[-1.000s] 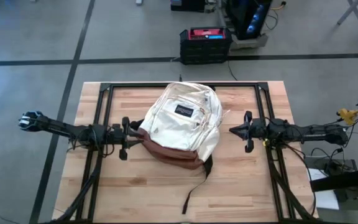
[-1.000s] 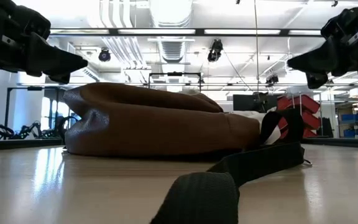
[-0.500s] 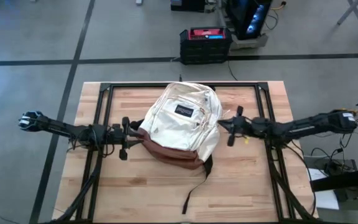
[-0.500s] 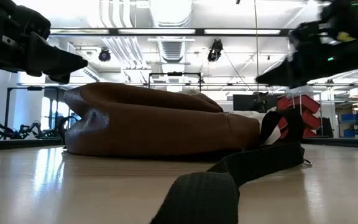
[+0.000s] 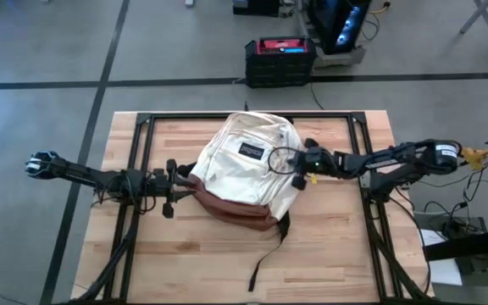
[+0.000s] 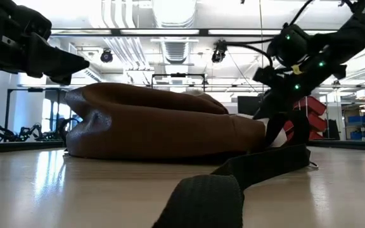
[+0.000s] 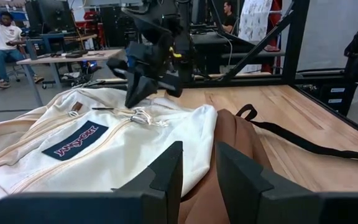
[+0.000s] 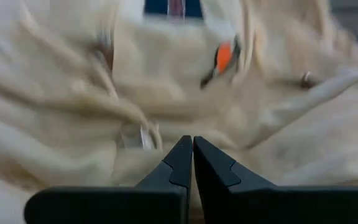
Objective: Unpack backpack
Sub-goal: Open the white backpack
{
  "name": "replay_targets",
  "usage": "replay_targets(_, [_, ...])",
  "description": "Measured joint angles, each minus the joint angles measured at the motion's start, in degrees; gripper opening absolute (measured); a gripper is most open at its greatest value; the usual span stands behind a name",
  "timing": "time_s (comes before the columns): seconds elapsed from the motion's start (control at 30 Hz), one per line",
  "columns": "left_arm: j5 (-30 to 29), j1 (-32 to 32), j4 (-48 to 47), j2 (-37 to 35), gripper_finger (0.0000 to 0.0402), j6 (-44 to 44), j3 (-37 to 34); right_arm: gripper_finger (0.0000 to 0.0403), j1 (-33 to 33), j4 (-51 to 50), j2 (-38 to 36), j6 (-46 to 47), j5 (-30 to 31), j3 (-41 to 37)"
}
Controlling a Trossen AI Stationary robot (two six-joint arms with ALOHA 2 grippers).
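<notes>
1. The backpack (image 5: pixel 248 169) lies flat, front up, mid-bench (image 5: pixel 337 254); long axis runs from the brown base on the near-left to the cream top on the far-right.
2. Right end effector (image 5: pixel 288 159) hovers over the backpack's right flank, right at the zipper seam and its pull tabs (image 7: pixel 143 116); fabric is directly below and ahead of the tips.
3. Its fingers (image 8: pixel 187 163) are pressed together, nothing between them in the right wrist view; tips look just above the cloth, contact unclear.
4. Left end effector (image 5: pixel 169 187) waits at the backpack's left side by the base, fingers (image 7: pixel 166 177) parted, holding nothing.
5. Judgement: the right arm is nearer the zipper, so the opening move is likely its job. It needs to spread, then close on a pull tab just ahead of the tips.
6. Backpack still looks zipped; nothing unpacked yet.
7. Writing: dark patch (image 7: pixel 76 140) on the front pocket reads "JANSPORT". Small brown tag (image 7: pixel 75 107) near the backpack's top, unreadable.
8. Black strap (image 5: pixel 267 254) trails from the base toward the near bench edge.
</notes>
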Motion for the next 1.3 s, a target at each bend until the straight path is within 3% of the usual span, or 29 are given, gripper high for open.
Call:
replay_targets(0.13, [0.0,0.0,2.1,0.0,0.0080,4.3,0.0,0.0002,1.5,0.0,1.1,2.1,0.4,-1.9])
replay_targets(0.37, [0.0,0.0,13.7,0.0,0.0080,5.3,0.0,0.0002,12.2,5.9,5.4,28.8,1.9,-2.5])
replay_targets(0.53, [1.2,0.1,23.0,0.4,0.0080,1.3,0.0,0.0002,20.8,12.8,10.5,29.1,9.1,5.5])
replay_targets(0.67, [12.5,0.0,29.0,3.6,0.0080,-2.3,0.1,0.0002,25.0,6.6,14.0,25.2,10.0,13.7])
replay_targets(0.77, [16.4,-0.9,31.8,8.2,0.0080,-6.7,0.1,0.0002,28.5,-8.3,12.8,25.5,10.1,20.1])
replay_targets(0.9, [10.4,-3.0,34.5,16.6,0.0080,-7.3,0.0,0.0002,33.6,-24.3,12.2,27.8,12.5,24.4])
replay_targets(1.07, [9.7,-3.5,46.5,29.1,0.0080,-6.2,0.1,0.0002,36.8,-23.0,15.5,26.9,12.8,24.8])
replay_targets(1.2, [5.7,-3.5,48.1,39.0,0.0080,-6.0,4.0,0.0002,35.6,-15.0,24.8,23.7,11.6,27.1])
replay_targets(1.3, [0.3,-3.5,46.3,46.1,0.0080,-4.8,9.2,0.0002,33.6,-7.7,32.5,17.9,11.2,33.3])
